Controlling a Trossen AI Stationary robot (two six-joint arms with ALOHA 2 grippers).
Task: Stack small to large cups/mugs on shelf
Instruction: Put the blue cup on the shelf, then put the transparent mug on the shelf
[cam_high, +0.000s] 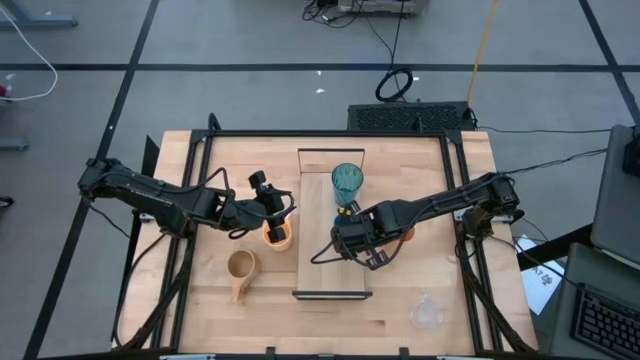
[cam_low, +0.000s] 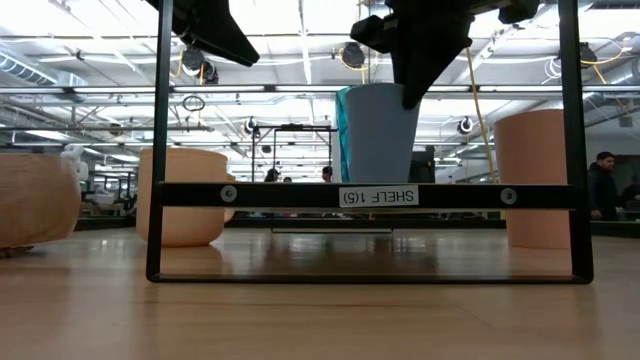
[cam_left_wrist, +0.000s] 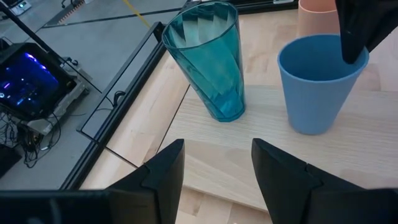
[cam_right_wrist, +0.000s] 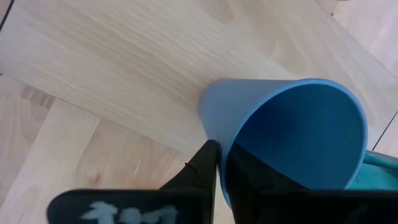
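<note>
- Right claw (cam_right_wrist: 217, 168) is pinched down on the rim of the blue cup (cam_right_wrist: 292, 137): one finger inside the cup, one outside against its wall. The fingers are nearly together, with only the cup wall between them.
- The blue cup stands upright on the shelf (cam_high: 316, 255), near the shelf's middle, just at 6 o'clock of the teal tumbler (cam_high: 347, 182). From above, the right arm hides most of it.
- The teal tumbler is upright on the shelf's 12 o'clock half. In the left wrist view it stands beside the blue cup with a gap between them.
- Left claw (cam_left_wrist: 217, 165) is partly open and holds nothing. It sits at 9 o'clock of the shelf, pointing across at the tumbler and blue cup.
- Orange cup (cam_high: 277, 235) sits on the surface just off the shelf's 9 o'clock edge, right under the left claw.
- Tan handled mug (cam_high: 240, 268) is on the surface at 7 o'clock of the orange cup, well off the shelf.
- Tiny clear glass (cam_high: 427, 314) is on the surface at about 4 o'clock, near the corner.
- Another orange vessel (cam_high: 405, 235) peeks out from under the right arm, just off the shelf's 3 o'clock edge; can't tell whether it has a handle.
</note>
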